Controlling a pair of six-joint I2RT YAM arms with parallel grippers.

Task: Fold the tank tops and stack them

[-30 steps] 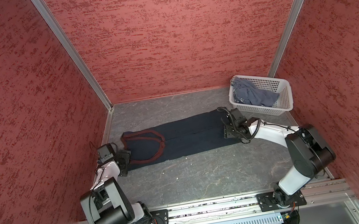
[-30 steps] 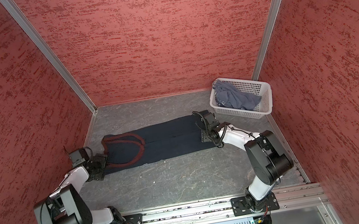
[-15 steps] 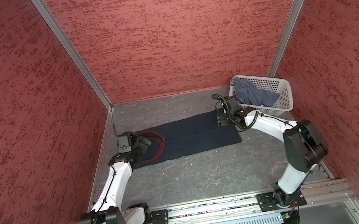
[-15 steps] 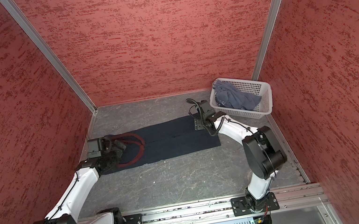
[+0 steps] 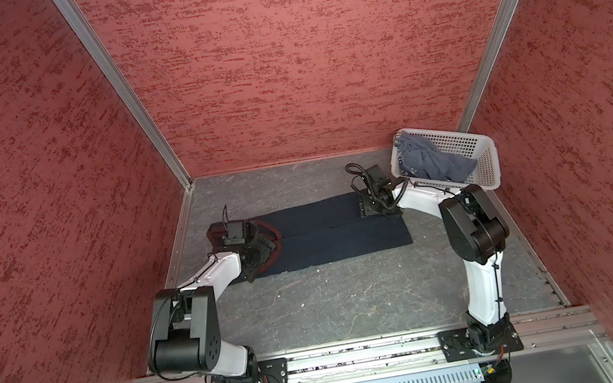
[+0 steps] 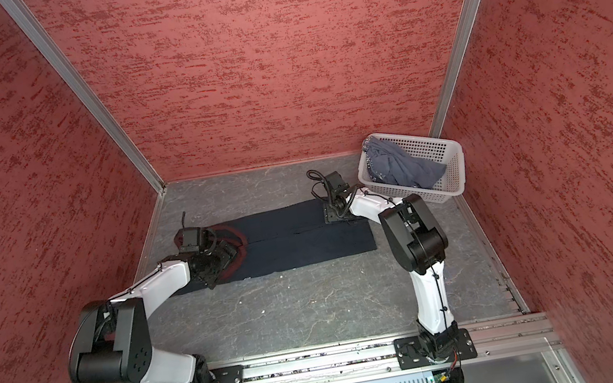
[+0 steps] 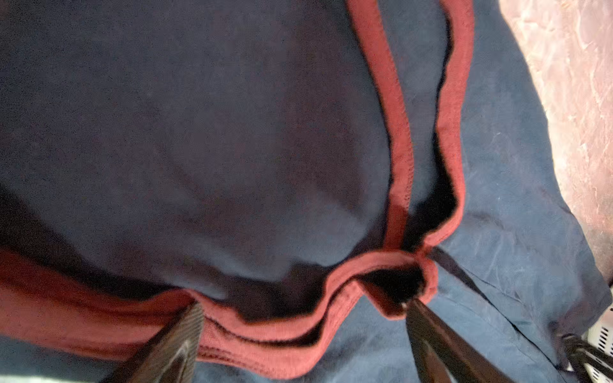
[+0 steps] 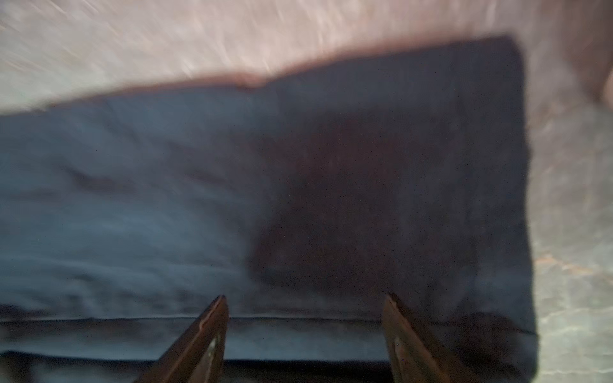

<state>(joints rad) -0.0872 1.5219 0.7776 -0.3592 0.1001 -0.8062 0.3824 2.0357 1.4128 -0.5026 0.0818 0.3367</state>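
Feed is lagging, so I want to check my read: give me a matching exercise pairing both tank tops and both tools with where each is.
1 navy tank top
2 blue-grey tank top
3 left tool
4 right tool

A in the white basket
B open, over the plain hem end
C laid out flat on the table
D open, over the red-trimmed end

Pairs: 1-C, 2-A, 3-D, 4-B

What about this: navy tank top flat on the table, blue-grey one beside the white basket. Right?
Wrong in one respect: the blue-grey tank top lies inside the white basket, not beside it, as both top views show. The navy tank top does lie flat on the table.
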